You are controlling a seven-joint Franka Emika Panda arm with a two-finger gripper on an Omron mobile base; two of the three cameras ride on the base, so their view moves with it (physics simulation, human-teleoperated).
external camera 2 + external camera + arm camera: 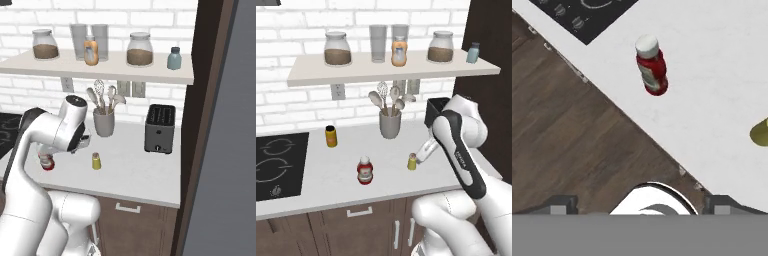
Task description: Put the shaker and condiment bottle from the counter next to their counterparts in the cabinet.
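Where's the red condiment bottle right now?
The condiment bottle stands upright on the counter near its front edge, between the cooktop and the yellow-green shaker. In the hand view it sits upper centre.

No legible text — condiment bottle (365,170) label and arm (461,155) lettering too small.

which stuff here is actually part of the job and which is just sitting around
Part of the job:
- yellow-green shaker
- red condiment bottle
- counter
- pale blue shaker on the shelf
- orange bottle on the shelf

Just sitting around:
- two brown-filled glass jars
- two empty glasses
- utensil crock
- yellow-orange jar
- toaster
- cooktop
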